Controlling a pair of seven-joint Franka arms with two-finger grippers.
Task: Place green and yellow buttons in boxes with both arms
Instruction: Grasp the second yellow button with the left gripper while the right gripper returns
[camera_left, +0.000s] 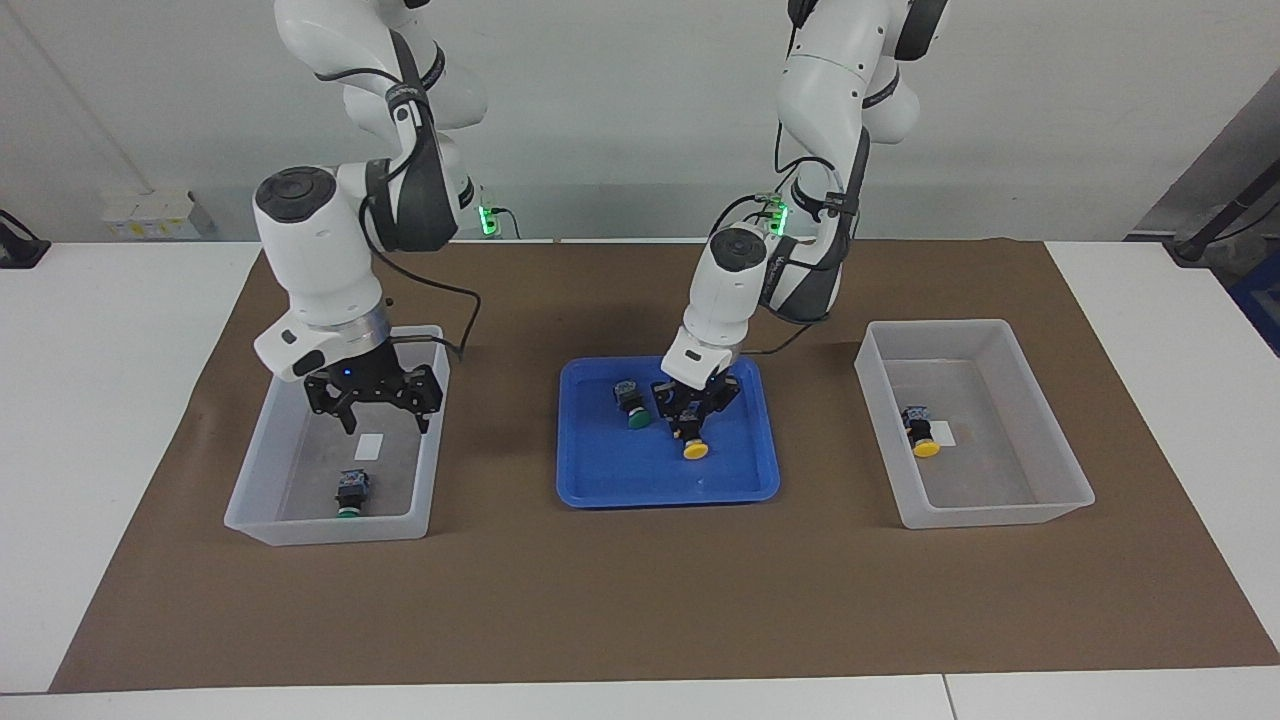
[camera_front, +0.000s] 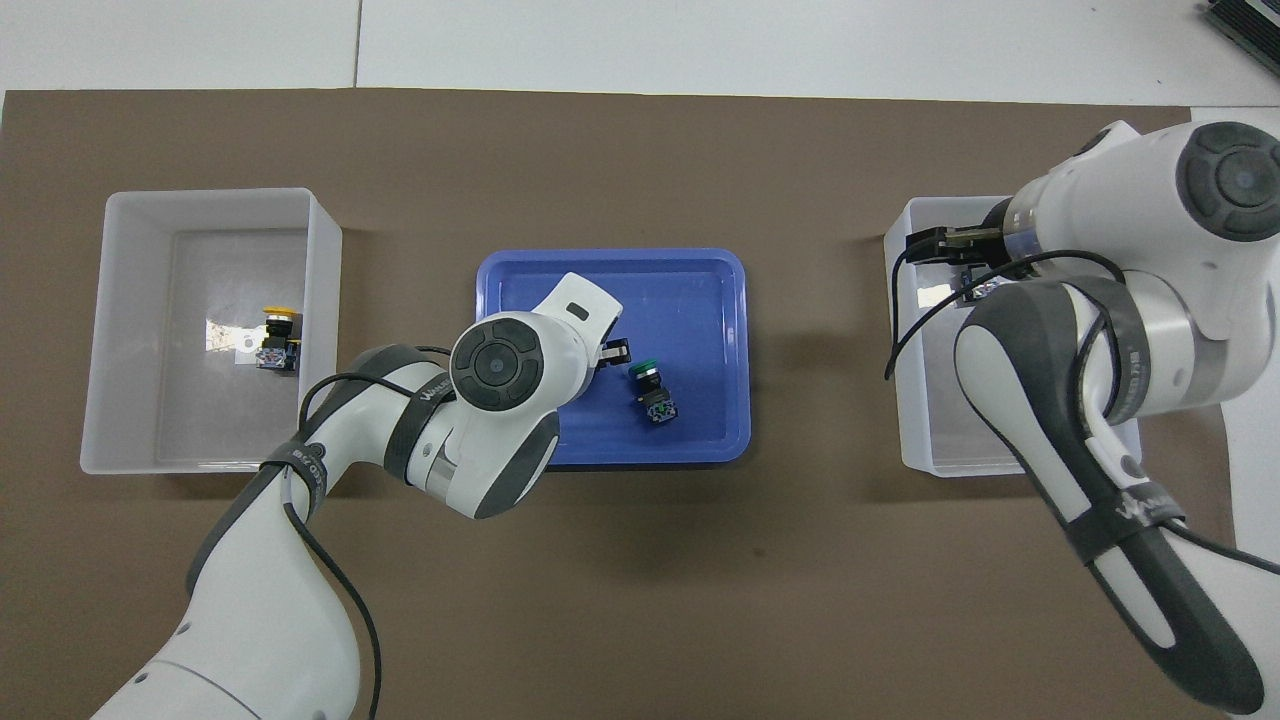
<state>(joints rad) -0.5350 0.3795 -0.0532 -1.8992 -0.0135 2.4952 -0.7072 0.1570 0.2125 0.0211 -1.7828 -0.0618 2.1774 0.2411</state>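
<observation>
While the right gripper (camera_left: 374, 400) hangs raised over its clear box (camera_left: 262, 470) with fingers spread and empty, a green button (camera_left: 350, 493) lies on that box's floor beneath it. The left arm bends steeply down into the blue tray (camera_left: 600, 480); the left gripper (camera_left: 692, 415) is closed around a yellow button (camera_left: 691, 438), cap pointing away from the robots. A second green button (camera_left: 631, 403) lies just beside it in the tray. Another yellow button (camera_left: 919, 431) rests in the clear box (camera_left: 1050, 480) at the left arm's end.
</observation>
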